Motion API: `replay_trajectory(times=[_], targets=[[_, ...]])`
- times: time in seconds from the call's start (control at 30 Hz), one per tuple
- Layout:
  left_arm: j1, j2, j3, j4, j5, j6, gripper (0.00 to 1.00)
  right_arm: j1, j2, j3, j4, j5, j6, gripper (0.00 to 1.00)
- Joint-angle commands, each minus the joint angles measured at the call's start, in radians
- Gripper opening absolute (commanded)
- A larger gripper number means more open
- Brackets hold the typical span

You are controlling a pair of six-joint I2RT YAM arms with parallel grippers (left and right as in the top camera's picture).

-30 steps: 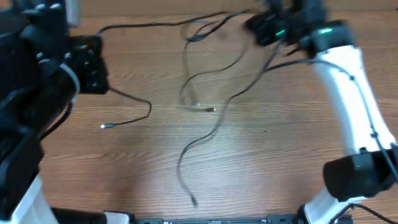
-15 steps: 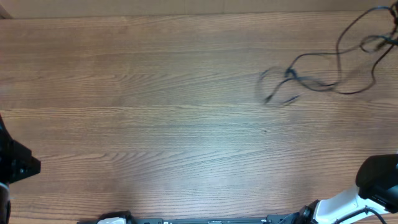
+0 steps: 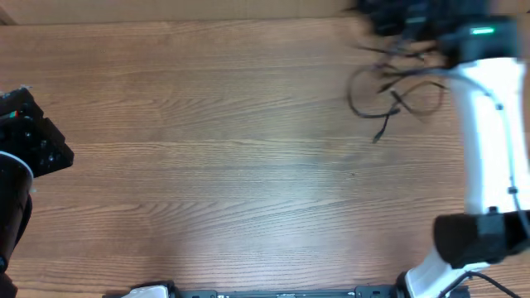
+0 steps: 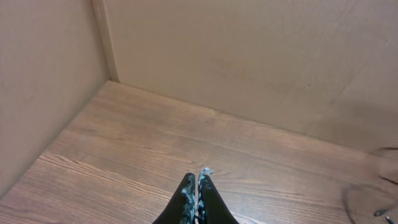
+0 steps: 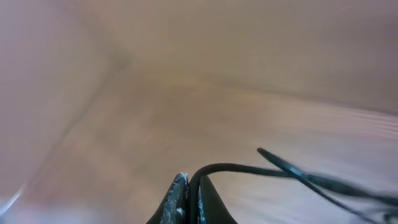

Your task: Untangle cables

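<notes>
The thin black cables (image 3: 396, 89) hang in a loose tangle of loops above the wooden table right of centre, one plug end pointing toward the middle. My right gripper (image 5: 189, 182) is shut on one cable (image 5: 249, 168), which runs off to the right in the blurred right wrist view. In the overhead view the right gripper sits at the back edge, right of centre, above the tangle. My left gripper (image 4: 197, 177) is shut and empty, over bare wood near the left back corner. A bit of cable shows at the right edge of the left wrist view (image 4: 379, 208).
Cardboard walls (image 4: 249, 56) enclose the table at the back and left. The right arm's white link (image 3: 489, 124) runs down the right side. The left arm's black wrist (image 3: 29, 141) sits at the left edge.
The right arm has come back into view on the right and holds a cable. The tangle has shifted and now hangs in loops under that gripper. The left arm moved further into view.
</notes>
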Motion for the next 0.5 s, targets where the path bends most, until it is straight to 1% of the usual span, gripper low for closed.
replay_trajectory(times=[0.0, 0.03, 0.1, 0.17, 0.23, 0.3, 0.47], targets=[[0.006, -0.008, 0.004, -0.008, -0.003, 0.028, 0.04, 0.184, -0.070, 0.016, -0.001, -0.030, 0.011, 0.04], [0.006, -0.003, 0.003, -0.011, -0.003, 0.037, 0.04, 0.228, -0.074, 0.016, -0.005, -0.003, 0.011, 0.04], [0.006, 0.010, 0.003, -0.021, -0.003, 0.047, 0.04, 0.279, -0.085, 0.016, -0.016, 0.121, 0.011, 0.04], [0.006, 0.027, 0.003, -0.032, -0.002, 0.050, 0.04, 0.286, -0.102, 0.016, -0.030, 0.269, 0.010, 0.04], [0.006, 0.045, 0.000, -0.034, 0.011, 0.050, 0.04, 0.253, -0.120, 0.016, -0.049, 0.335, -0.007, 0.04], [0.006, 0.064, -0.002, -0.034, 0.045, 0.051, 0.04, 0.195, -0.141, 0.016, -0.072, 0.338, -0.039, 0.04], [0.005, 0.126, -0.002, -0.030, 0.179, 0.056, 0.04, 0.040, -0.168, 0.016, -0.102, 0.280, -0.038, 0.04]])
